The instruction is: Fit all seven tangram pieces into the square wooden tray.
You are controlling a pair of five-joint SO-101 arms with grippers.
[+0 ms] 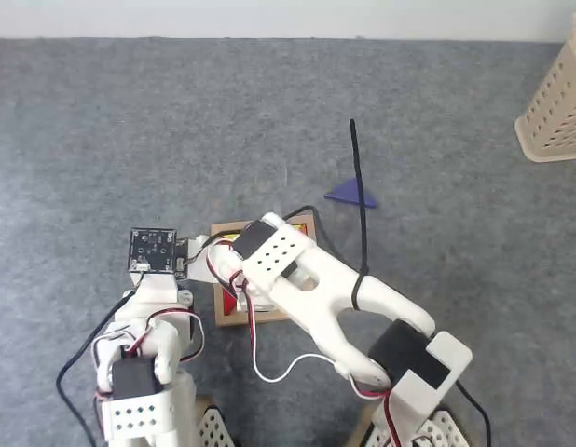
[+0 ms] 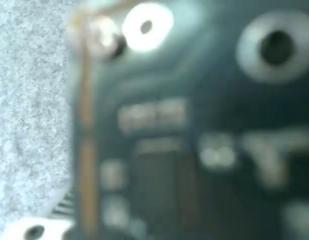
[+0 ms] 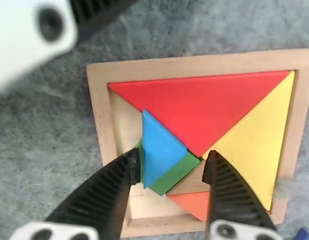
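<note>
Left pincer (image 1: 200, 264) sits just beside the left edge of the square wooden tray (image 1: 220, 305), toward the near edge of the grey carpeted surface (image 1: 102, 140); whether it is spread or closed cannot be told.

Over the tray, the right pincer (image 3: 173, 162) hangs with its jaws spread, straddling a light blue triangle (image 3: 159, 150) without pinching it. One jaw is at the triangle's edge, the other stands apart from it.

Inside the tray, a large red triangle (image 3: 194, 107) lies flat along one edge and a large yellow triangle (image 3: 254, 150) along the adjoining edge, the two meeting at a corner. A small orange triangle (image 3: 192, 202) lies against a third edge. The light blue triangle rests partly on top of a green piece (image 3: 177, 172) near the tray's middle, and neither looks properly seated. Bare tray floor shows along the fourth edge.

Farther right, a dark blue piece (image 1: 351, 194) lies on the surface well apart from the tray, beyond its far right corner, next to a black cable (image 1: 360, 205). A cream perforated basket (image 1: 554, 102) stands at the surface's far right corner.

By this showing the job is past halfway: three pieces look settled, two need reseating, and at least the dark blue piece has yet to come in.
</note>
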